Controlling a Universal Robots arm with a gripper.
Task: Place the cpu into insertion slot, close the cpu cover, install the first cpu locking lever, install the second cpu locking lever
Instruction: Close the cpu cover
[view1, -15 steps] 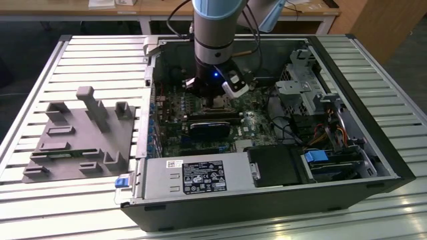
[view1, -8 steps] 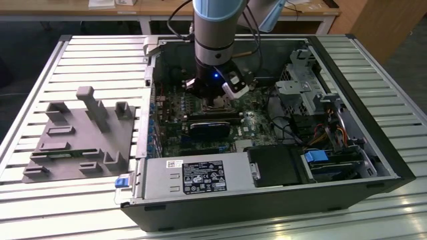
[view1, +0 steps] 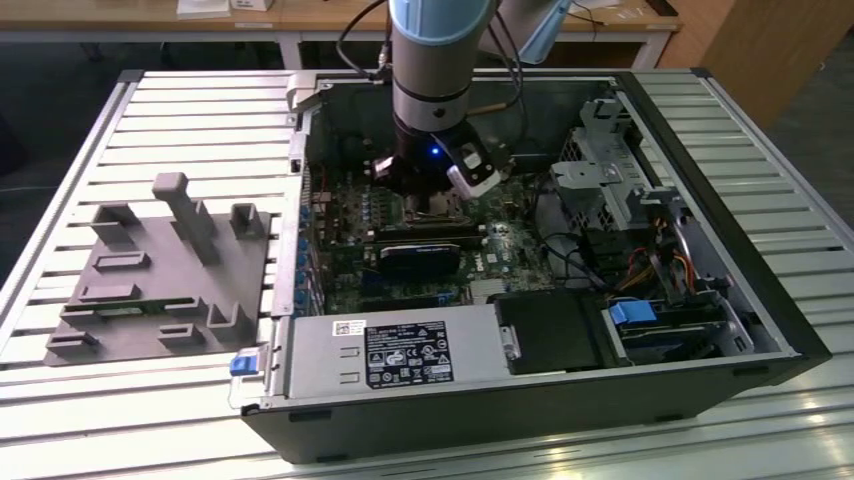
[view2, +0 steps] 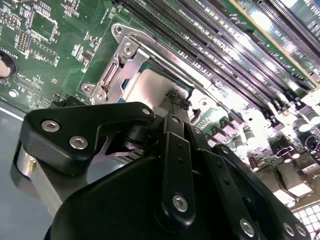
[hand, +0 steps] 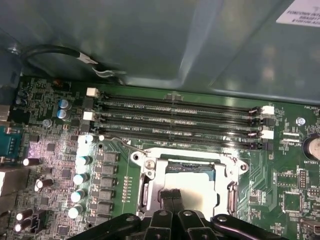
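**Gripper down on the socket, chip seated**

In the exterior view the gripper (view1: 430, 203) is deep inside the open computer case (view1: 747, 300) on the slatted table (view1: 174, 110). In both wrist views its fingertips (hand: 172, 195) (view2: 175, 97) are pinched together, holding nothing, right at the cpu (hand: 202, 192) (view2: 147, 90). The chip sits in the insertion slot (hand: 240, 167), with the cpu cover (hand: 150, 187) (view2: 120, 70) lying flat around it, just beside the memory slots (hand: 175, 117).
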